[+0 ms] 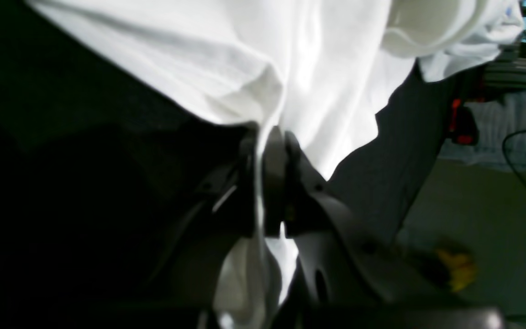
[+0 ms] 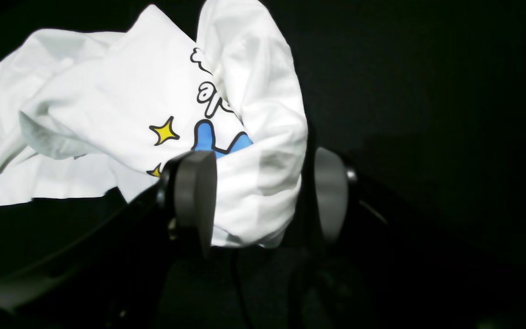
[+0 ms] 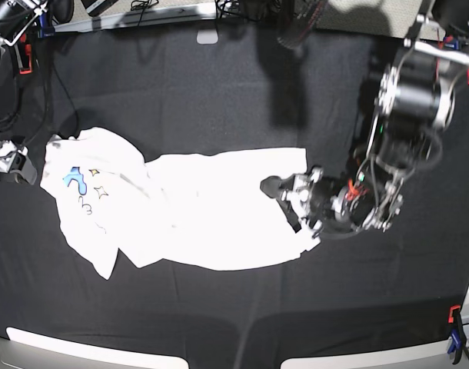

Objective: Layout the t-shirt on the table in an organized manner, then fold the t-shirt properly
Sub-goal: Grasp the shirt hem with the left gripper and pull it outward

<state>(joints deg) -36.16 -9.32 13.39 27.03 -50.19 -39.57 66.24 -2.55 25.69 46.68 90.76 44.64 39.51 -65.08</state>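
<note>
In the left wrist view, the left gripper (image 1: 276, 137) was clamped together on a fold of the white short-sleeved cloth t-shirt (image 1: 263, 64), whose fabric was pinched between the dark jaws and ran out below them. The matte black cloth table (image 1: 85, 160) lay under it, with a red clip (image 1: 457, 121) at its edge.

In the right wrist view, the right gripper (image 2: 263, 192) stood with its jaws wide apart, a white bunch of the shirt lying between the two grey pads (image 2: 197, 192). A yellow star (image 2: 164, 131) and a blue mark (image 2: 208, 136) showed on the cloth.

In the base view, the shirt (image 3: 196, 223) stretched across the table's (image 3: 219, 92) middle, crumpled toward the left edge, with a blue clip (image 3: 452, 346) near the lower right corner.
</note>
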